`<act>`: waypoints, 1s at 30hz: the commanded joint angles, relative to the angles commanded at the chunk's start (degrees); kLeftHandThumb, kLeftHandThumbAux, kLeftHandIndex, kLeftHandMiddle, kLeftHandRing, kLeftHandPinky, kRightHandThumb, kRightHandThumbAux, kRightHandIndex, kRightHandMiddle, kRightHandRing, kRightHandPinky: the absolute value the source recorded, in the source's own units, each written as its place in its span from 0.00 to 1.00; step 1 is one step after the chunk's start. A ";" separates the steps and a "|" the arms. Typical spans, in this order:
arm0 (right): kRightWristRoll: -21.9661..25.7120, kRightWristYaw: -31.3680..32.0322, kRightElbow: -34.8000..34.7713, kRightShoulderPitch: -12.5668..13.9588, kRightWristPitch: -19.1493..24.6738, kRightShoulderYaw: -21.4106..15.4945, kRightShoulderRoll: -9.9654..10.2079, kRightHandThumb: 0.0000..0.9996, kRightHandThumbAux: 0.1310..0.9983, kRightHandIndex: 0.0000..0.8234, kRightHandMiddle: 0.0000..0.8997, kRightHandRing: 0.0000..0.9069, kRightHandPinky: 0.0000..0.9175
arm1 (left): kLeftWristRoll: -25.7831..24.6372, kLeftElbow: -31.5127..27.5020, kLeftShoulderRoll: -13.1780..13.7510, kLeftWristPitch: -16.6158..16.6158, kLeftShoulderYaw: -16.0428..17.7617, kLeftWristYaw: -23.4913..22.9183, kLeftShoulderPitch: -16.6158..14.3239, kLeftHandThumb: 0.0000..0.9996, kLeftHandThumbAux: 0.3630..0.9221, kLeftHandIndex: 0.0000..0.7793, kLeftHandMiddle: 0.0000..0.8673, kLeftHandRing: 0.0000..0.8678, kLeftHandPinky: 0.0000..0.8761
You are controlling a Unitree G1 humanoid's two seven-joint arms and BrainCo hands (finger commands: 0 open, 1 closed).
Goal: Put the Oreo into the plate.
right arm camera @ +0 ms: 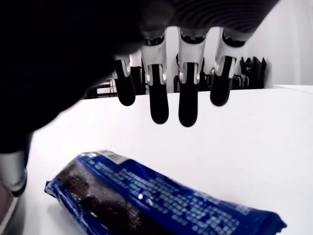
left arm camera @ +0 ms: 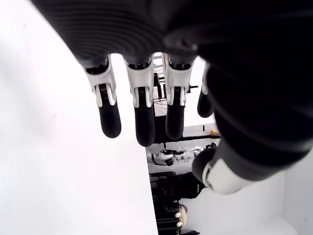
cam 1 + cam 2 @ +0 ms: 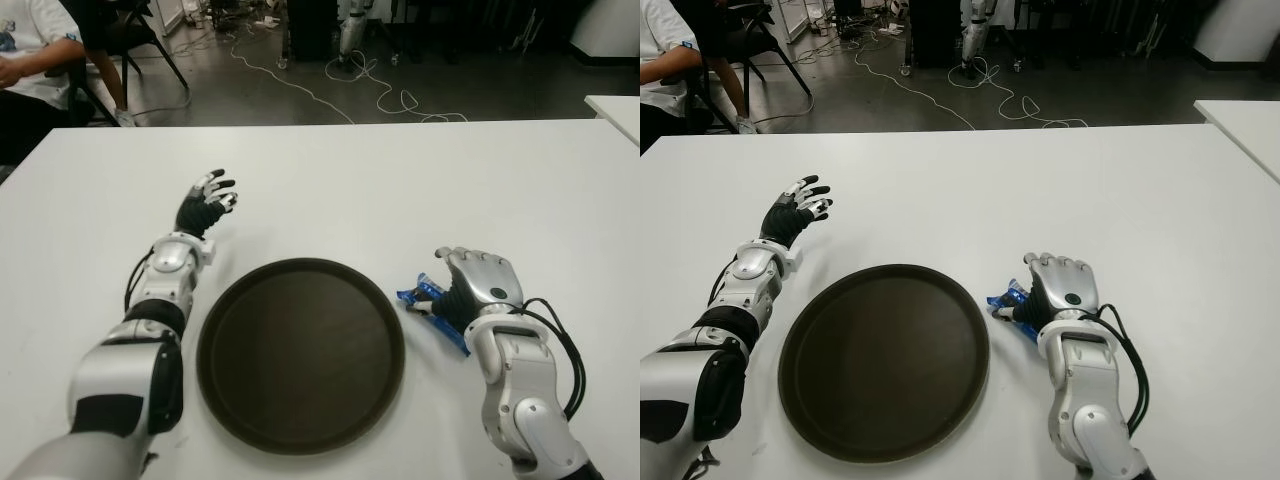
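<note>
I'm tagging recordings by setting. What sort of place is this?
Probably a robotics lab or workshop. Loose cables trail across the dark floor beyond the white table, another robot's legs stand at the back, and a seated person watches from the left corner.

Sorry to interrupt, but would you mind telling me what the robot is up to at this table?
The robot is working on getting an Oreo pack into the round dark plate in front of it. The blue pack lies on the white table just right of the plate, and the right hand hovers over it with fingers extended, not yet gripping. The left hand shows open, beyond the plate's left side, holding nothing. The plate holds nothing so far.
</note>
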 joint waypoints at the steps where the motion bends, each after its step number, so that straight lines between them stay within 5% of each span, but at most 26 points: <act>1: 0.36 -0.54 0.06 0.31 -0.15 -0.14 -0.09 0.00 0.42 0.25 0.30 0.28 0.23 | -0.07 0.01 0.01 0.09 0.06 -0.05 -0.01 0.00 0.68 0.15 0.23 0.24 0.25; 9: 1.48 -3.11 0.45 1.27 -0.26 -0.06 -0.29 0.00 0.43 0.26 0.34 0.35 0.24 | -0.29 -0.01 0.00 0.25 0.31 -0.11 0.02 0.00 0.68 0.15 0.24 0.24 0.25; 19: 1.55 -4.00 1.49 0.88 0.07 0.45 0.05 0.00 0.47 0.30 0.47 0.52 0.40 | -0.22 0.01 0.02 0.40 0.27 0.09 -0.02 0.01 0.67 0.16 0.25 0.24 0.25; 30: 2.67 -3.48 1.70 0.73 -0.81 0.72 -0.64 0.00 0.48 0.31 0.44 0.46 0.39 | -0.16 -0.01 0.01 0.17 0.17 -0.14 -0.03 0.01 0.66 0.16 0.25 0.25 0.27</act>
